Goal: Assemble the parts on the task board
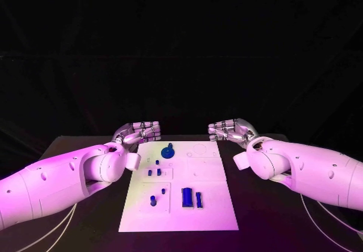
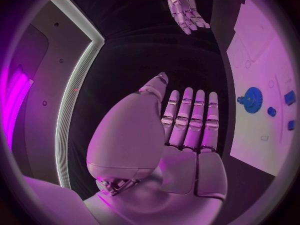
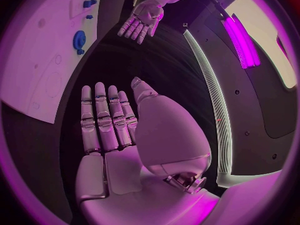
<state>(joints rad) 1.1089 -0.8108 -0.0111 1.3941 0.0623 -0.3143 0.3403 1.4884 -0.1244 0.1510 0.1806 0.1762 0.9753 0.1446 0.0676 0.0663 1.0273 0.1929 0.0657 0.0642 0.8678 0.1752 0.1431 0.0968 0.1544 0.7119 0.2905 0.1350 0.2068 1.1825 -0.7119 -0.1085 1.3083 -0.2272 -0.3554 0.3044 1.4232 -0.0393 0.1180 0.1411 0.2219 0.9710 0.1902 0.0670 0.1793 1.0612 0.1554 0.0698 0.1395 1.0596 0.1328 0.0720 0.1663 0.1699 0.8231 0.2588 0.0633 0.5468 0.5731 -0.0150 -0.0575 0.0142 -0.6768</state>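
The white task board point(image 1: 208, 215) lies in the middle of the black table. A blue gear point(image 1: 167, 153) sits near its far left corner; it shows too as the gear point(image 2: 252, 100) and the gear point(image 3: 79, 39) in the wrist views. Small blue pegs point(image 1: 153, 171) lie mid-board, and two longer blue blocks point(image 1: 187, 197) lie nearer me. My left hand point(image 1: 141, 132) hovers off the board's far left corner, fingers straight and together, holding nothing. My right hand point(image 1: 231, 129) mirrors it off the far right corner, flat and empty. The same flat hands appear as the left hand point(image 2: 187, 120) and right hand point(image 3: 106, 117).
The board has several shallow recesses and circles point(image 1: 200, 149) on its right half. Black table point(image 1: 265, 220) surrounds the board on all sides. A pale light strip point(image 2: 72, 100) shows in the wrist views.
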